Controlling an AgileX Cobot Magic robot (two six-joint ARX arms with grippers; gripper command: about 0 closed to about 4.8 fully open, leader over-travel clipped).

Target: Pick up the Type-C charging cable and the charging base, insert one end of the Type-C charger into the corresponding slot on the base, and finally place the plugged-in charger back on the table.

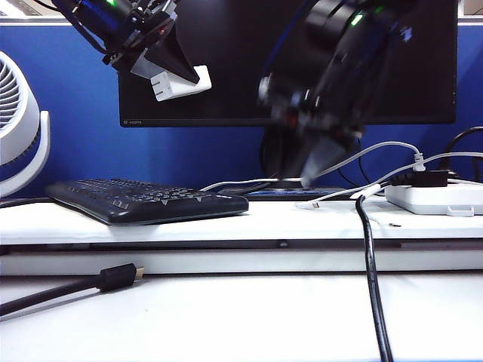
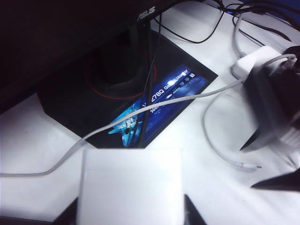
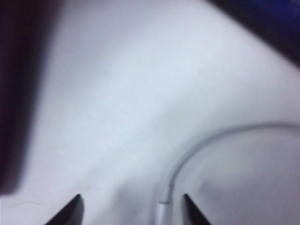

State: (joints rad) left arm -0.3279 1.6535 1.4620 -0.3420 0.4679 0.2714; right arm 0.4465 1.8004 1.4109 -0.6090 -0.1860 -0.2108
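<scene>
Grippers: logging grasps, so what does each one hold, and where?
Left gripper holds the charging base by its body, raised before the monitor. Right gripper holds nothing, jaws open above the Type-C charging cable.

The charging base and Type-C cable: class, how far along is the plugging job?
Done: the left gripper holds the charging base up before the monitor. In hand: the open right gripper reaches for the Type-C charging cable near its plug on the table. Left: gripping, lifting, inserting, setting down.

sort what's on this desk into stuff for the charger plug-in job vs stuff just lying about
For the job: charging base clamped in the left gripper; Type-C charging cable, its plug below the right gripper's open fingers.
Lying about: keyboard, monitor, power strip, fan, gold-tipped black cable.
</scene>
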